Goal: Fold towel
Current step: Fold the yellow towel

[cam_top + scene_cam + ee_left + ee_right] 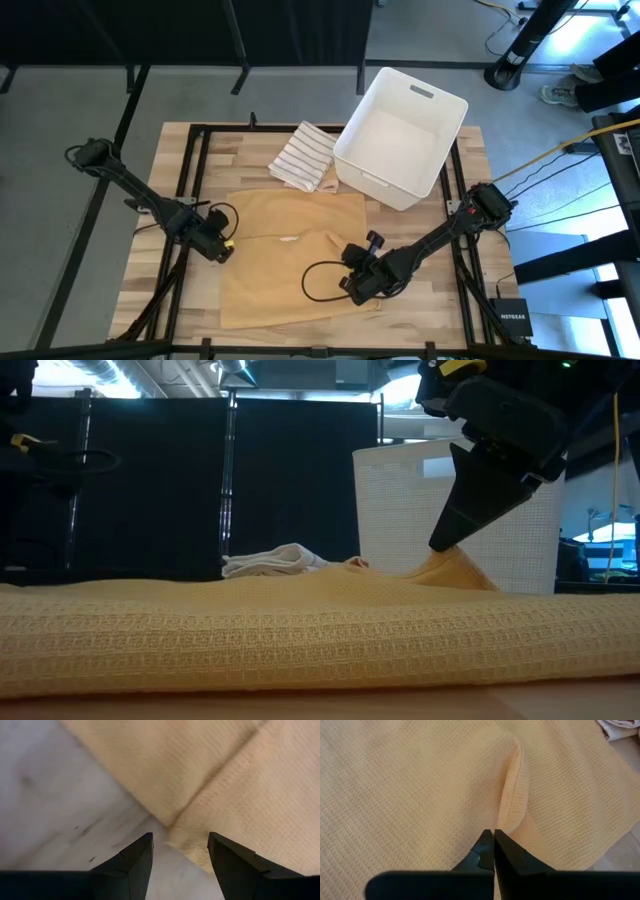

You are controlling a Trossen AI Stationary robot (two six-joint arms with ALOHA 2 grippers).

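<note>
Looking down from above, I am seeing the yellow waffle-weave towel (290,255) lying spread over the middle of the slatted wooden table (150,290), with one raised crease running through it. I am keeping the right gripper (493,851) over the towel's near-right part; its dark fingers are pressed together tip to tip, and in the low view they are pinching a small peak of the yellow cloth (the peak stands just above the rest of the fabric). I am holding the left gripper (180,851) at the towel's left edge, its two fingers standing apart over bare wood with a fold of the towel's edge just ahead of them, touching nothing I can make out. A white plastic basket (400,135) is sitting at the far-right of the table, and a striped white cloth (303,155) is lying just beside it, touching the towel's far edge.
</note>
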